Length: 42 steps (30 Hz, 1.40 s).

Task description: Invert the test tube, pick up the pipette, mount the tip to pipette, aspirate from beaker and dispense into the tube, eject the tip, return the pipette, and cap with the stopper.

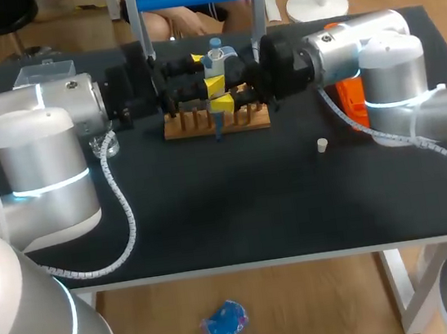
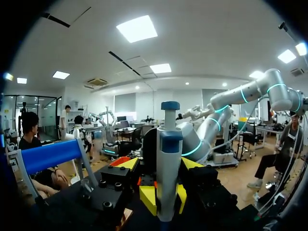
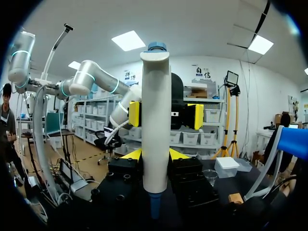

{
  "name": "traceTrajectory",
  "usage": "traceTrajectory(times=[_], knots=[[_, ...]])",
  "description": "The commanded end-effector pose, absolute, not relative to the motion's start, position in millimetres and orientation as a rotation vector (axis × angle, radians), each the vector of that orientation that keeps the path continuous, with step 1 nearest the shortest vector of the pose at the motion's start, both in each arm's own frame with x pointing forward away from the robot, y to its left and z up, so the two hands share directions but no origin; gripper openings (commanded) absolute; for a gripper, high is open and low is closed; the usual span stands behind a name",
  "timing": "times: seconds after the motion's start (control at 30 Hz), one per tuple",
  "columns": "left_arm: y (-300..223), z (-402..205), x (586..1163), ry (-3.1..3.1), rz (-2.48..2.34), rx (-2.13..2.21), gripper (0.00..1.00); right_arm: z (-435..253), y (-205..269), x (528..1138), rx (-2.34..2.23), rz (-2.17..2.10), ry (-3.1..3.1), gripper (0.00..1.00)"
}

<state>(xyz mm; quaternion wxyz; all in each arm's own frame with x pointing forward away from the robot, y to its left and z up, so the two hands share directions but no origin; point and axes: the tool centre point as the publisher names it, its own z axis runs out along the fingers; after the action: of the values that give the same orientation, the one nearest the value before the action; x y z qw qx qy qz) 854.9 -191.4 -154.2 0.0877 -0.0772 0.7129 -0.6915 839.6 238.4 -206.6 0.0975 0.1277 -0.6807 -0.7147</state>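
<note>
The pipette (image 3: 156, 120) is held upright over the middle of the table's far edge, just above the wooden rack (image 1: 216, 123). It is gripped from one side only. The left gripper (image 2: 162, 197) is still open around its body, and the right gripper (image 3: 155, 155), set against it from the opposite side, appears pinched onto it.

This arrangement is judged to serve a handover or a regrip, the pipette being steadied vertically while one arm finds a better purchase. Only a bare blue cone is seen at its lower end, so the tip is taken as not yet mounted.

The beaker (image 3: 210, 176) is set toward the table's left edge, near a clear box (image 1: 42, 73). An orange box (image 1: 352, 100) is placed toward the right edge, under the right arm. The white stopper (image 1: 322, 146) lies apart on the bare surface, right of the middle, where it is judged easy to reach for the last step. The test tube cannot be made out.
</note>
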Motion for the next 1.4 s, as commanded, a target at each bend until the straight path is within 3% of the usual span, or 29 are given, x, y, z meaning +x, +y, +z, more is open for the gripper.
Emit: traceTrajectory(times=[0.03,0.13,0.57,0.6,0.63,1.03,1.4], knots=[[-189.8,-154.6,855.9,2.125,-2.06,-0.223,0.14,-206.9,237.2,839.3,0.379,-2.118,-2.013,0.0],[-189.9,-153.9,856.0,2.128,-2.063,-0.217,0.0,-206.9,237.0,839.3,0.377,-2.12,-2.011,0.0],[-193.4,-153.0,855.3,2.167,-2.091,-0.176,0.0,-207.2,235.7,838.8,0.373,-2.113,-2.007,0.0],[-193.3,-152.7,855.3,2.169,-2.091,-0.178,0.0,-207.3,235.7,838.8,0.373,-2.112,-2.005,0.46],[-193.2,-152.4,855.4,2.17,-2.091,-0.178,0.0,-207.3,235.5,838.8,0.372,-2.11,-2.004,1.0],[-178.3,-143.8,865.1,2.152,-2.046,-0.254,0.0,-200.2,217.5,841.9,0.319,-2.058,-2.107,1.0],[-160.1,-132.3,886.0,2.128,-1.949,-0.407,0.0,-177.6,173.0,856.3,0.167,-2.003,-2.334,1.0]])
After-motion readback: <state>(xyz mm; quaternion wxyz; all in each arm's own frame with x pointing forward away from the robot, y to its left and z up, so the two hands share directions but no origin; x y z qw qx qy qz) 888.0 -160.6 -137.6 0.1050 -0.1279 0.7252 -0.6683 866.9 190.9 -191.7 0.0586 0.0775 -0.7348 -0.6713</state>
